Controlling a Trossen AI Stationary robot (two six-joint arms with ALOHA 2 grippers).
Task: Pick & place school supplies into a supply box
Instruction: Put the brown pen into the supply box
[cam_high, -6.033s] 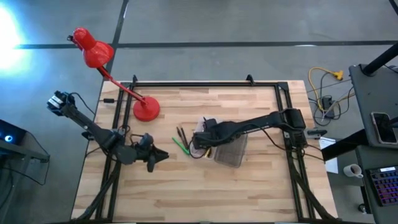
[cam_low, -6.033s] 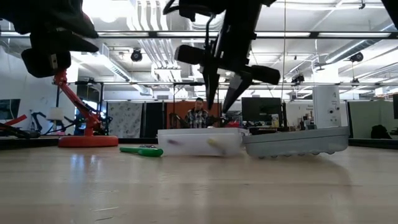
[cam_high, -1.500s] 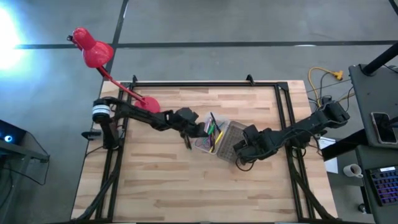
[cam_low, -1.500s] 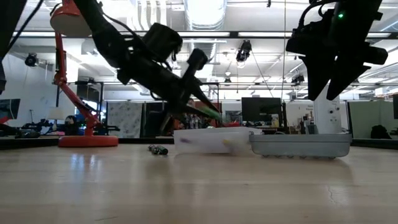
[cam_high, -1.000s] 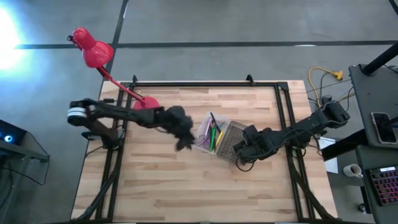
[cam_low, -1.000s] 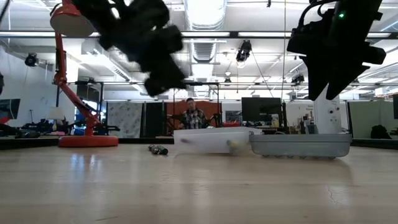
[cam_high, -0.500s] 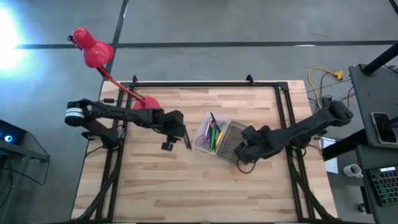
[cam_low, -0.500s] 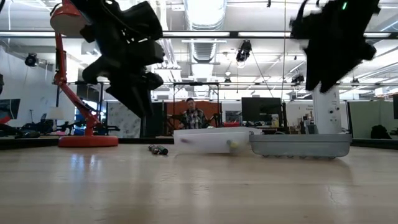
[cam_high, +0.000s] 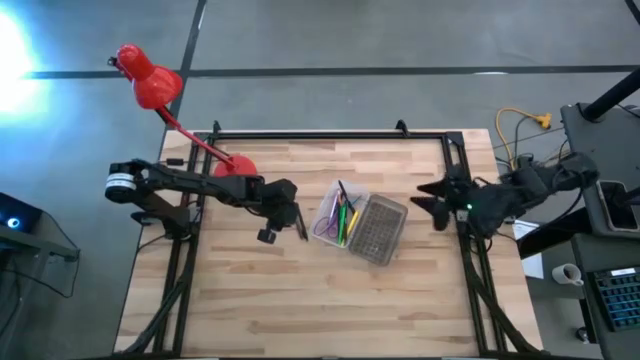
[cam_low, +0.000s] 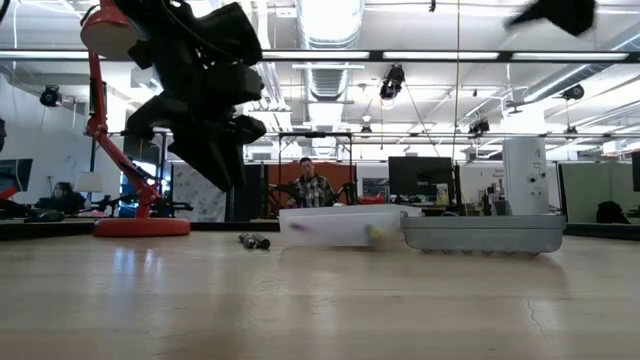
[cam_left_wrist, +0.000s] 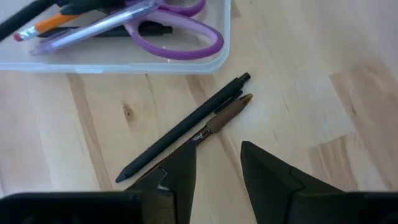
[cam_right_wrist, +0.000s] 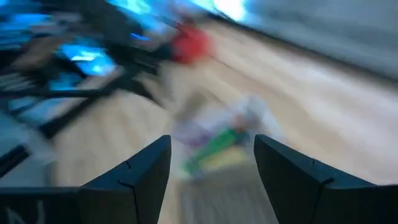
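Note:
The clear supply box sits mid-table and holds green, yellow, orange and purple pens and purple-handled scissors. Its grey dotted lid lies flat beside it on the right. A black pen and a brown one lie on the wood just left of the box. My left gripper hangs open above these two pens, pointing down. My right gripper is open, raised near the table's right edge, away from the box.
A red desk lamp stands with its base at the far left of the table, close behind my left arm. Black frame rails border the table. A person sits in the room beyond. Bare wood lies toward the near edge.
My left gripper has come down and tipped to point at the table over the two pens left of the box, then held still. My right gripper has left its place above the lid and pulled up and back toward the table's right edge. Box and lid have shifted a little to the right.

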